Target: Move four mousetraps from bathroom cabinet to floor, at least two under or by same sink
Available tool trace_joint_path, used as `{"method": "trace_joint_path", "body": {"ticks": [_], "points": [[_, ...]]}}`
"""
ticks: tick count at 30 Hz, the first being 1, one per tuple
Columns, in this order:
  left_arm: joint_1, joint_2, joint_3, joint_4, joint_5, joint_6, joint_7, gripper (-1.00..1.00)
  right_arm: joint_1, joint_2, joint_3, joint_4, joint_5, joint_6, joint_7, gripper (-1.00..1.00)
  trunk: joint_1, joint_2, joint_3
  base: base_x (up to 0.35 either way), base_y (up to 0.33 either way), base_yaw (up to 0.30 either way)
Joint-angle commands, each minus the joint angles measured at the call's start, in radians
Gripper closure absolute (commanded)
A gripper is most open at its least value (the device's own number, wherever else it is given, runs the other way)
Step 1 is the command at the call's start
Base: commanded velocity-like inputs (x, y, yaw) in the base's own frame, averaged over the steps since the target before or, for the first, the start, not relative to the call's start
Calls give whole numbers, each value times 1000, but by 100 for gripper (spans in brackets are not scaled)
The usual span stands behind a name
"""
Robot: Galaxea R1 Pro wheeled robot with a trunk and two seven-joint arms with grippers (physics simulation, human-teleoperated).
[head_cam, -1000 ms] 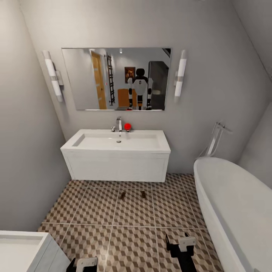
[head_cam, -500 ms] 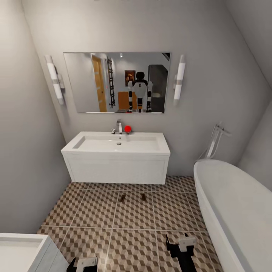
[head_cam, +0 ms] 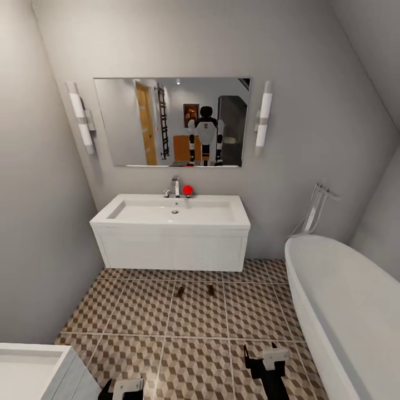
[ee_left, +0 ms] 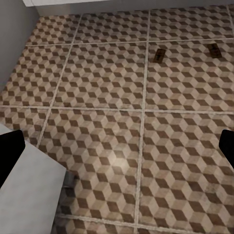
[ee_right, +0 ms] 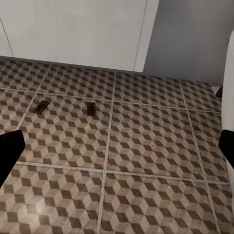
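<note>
Since a second ago the whole view has pulled back slightly from the white sink (head_cam: 172, 214), a camera move, while two mousetraps (head_cam: 180, 290) lie unmoved on the tiled floor (head_cam: 133, 311) just in front of it. Both the left gripper (ee_left: 117, 151) and right gripper (ee_right: 117, 146) hang open and empty (two traps likely remain to fetch), with the bathtub (head_cam: 344, 300) at the right.

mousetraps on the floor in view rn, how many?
2. One mousetrap and a second mousetrap lie side by side on the bathroom floor before the sink. Others may be out of frame.
</note>
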Motion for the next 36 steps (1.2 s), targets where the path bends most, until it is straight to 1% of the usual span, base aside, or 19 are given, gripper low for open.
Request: {"method": "trace_joint_path", "body": {"ticks": [1,12,15,21,36], "points": [[-2,-1,-9,4,10,-6,0,-100,-1,0,5,1,6,-1,-10,-100,1,-2,-2,0,0,0],[-1,-3,-9,6,10,-4,1,-100,-1,1,5,1,6,0,-10,-100,1,-2,-2,0,0,0],[-1,-3,-9,6,10,-4,1,-100,-1,1,5,1,6,0,-10,-100,1,-2,-2,-109,0,0],[4,-3,-9,6,10,-4,1,-100,-1,1,5,1,6,0,-10,-100,1,-2,-2,-275,0,0],[6,-3,-9,6,10,-4,1,-100,-1,1,4,1,6,-1,-10,-100,1,-2,-2,-334,0,0]]}}
